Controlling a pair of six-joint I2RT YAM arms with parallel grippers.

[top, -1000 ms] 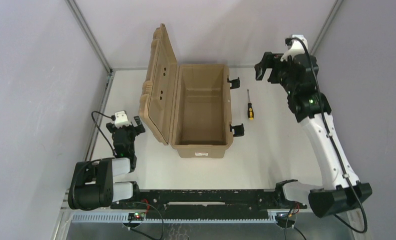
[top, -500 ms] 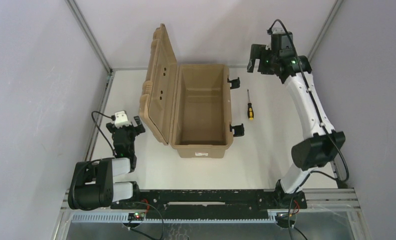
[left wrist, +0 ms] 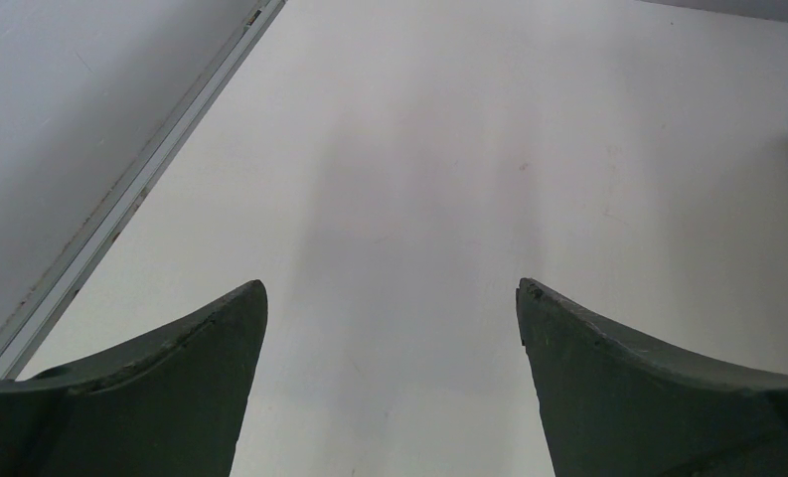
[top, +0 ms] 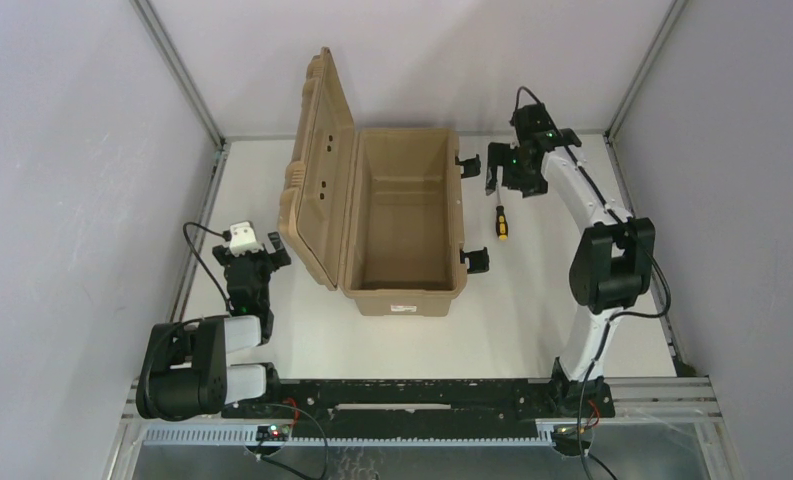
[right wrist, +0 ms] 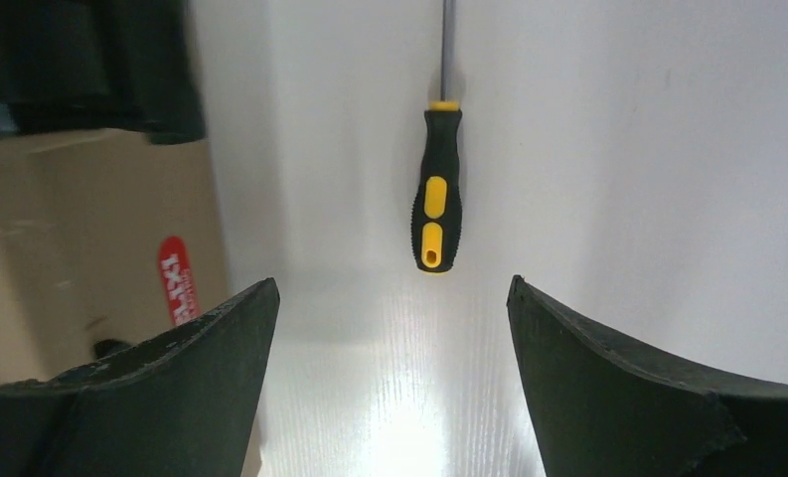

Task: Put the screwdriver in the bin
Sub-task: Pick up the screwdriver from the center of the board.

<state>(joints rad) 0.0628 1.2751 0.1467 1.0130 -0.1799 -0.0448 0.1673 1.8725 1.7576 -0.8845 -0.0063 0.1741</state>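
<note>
Right arm has swung in from the far right corner and dropped low, and now the right gripper (top: 504,172) hovers over the shaft end of the screwdriver (top: 500,212), jaws spread wide. From the wrist, the black-and-yellow handle lies dead centre ahead of the fingers (right wrist: 151,388), flat on the white table (top: 552,290), with the shaft pointing off toward the far wall. White tabletop shows on both sides of it. A strip of table separates it from the right wall of the tan bin (top: 404,292), level with the gap between the two black latches (top: 475,260) on that wall. The bin's lid (top: 322,170) stands open on the left side. A red sticker (right wrist: 176,281) on the bin wall carries white letters, possibly "TXI", too blurred to be sure. The white label (top: 404,308) on the front is too small to read. Left gripper (top: 255,255) sits near the table's left edge, jaws wide too.
</note>
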